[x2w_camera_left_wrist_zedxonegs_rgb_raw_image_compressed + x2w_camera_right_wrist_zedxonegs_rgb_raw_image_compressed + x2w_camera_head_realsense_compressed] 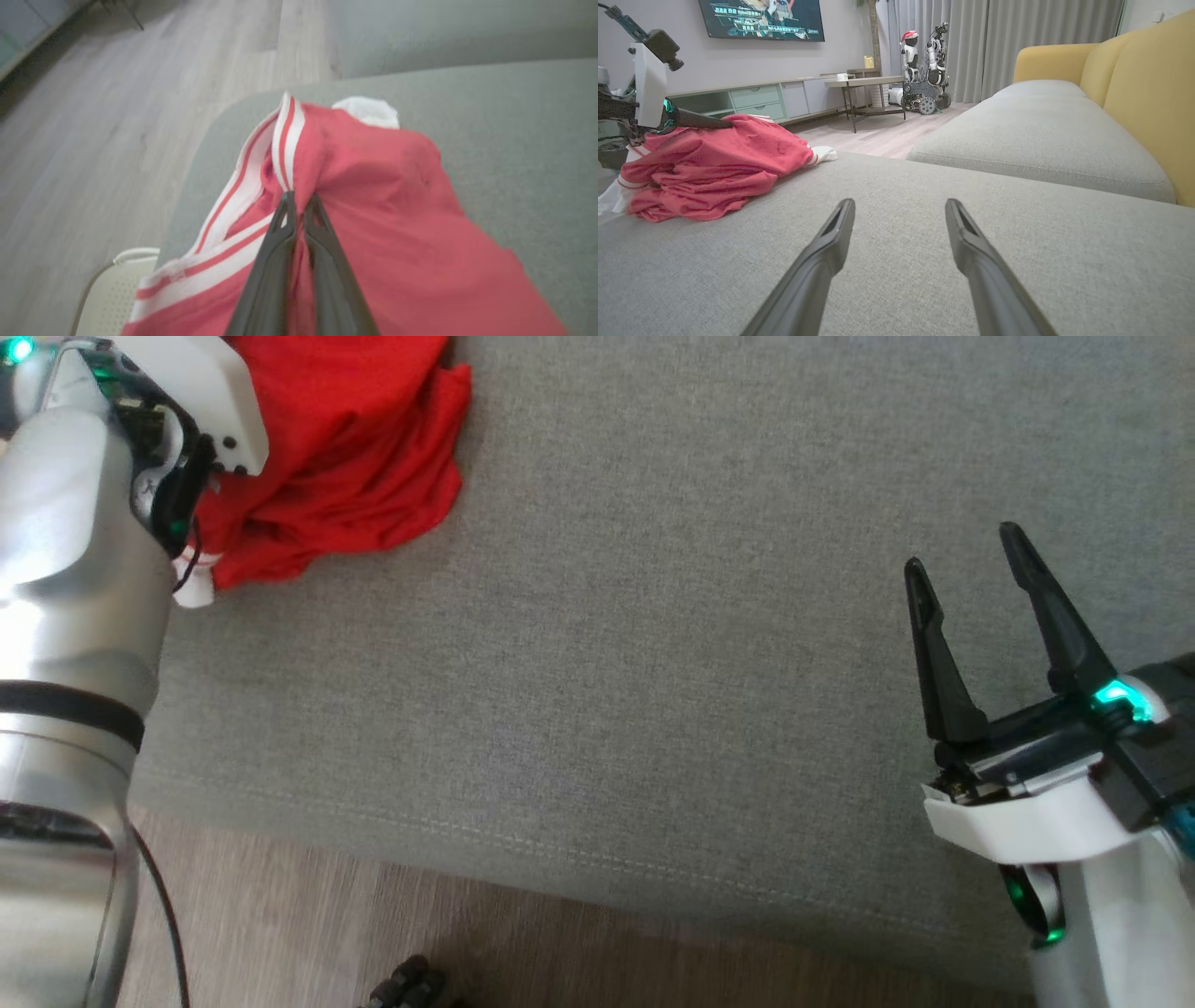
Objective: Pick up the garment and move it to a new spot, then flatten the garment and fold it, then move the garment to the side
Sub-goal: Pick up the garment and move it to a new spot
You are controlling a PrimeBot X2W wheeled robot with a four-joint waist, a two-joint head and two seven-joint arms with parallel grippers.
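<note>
Garment (345, 457): red with white-striped trim, heaped at upper left of the head view, near the corner of the grey cushion (653, 663). Left gripper (299, 198): clenched on a thin fold beside the trim. Right gripper (962, 546): released, lower right, well apart from the cloth. Risks, as judged: the trailing bulk could slide off the corner onto the wood floor (280, 915), and so small a pinch could slip free under the weight. Surface: woven grey upholstery with a seamed front edge. Room: yellow backrest (1148, 93), television (761, 18), low cabinet (752, 98), side table (864, 81), second robot (924, 65)
</note>
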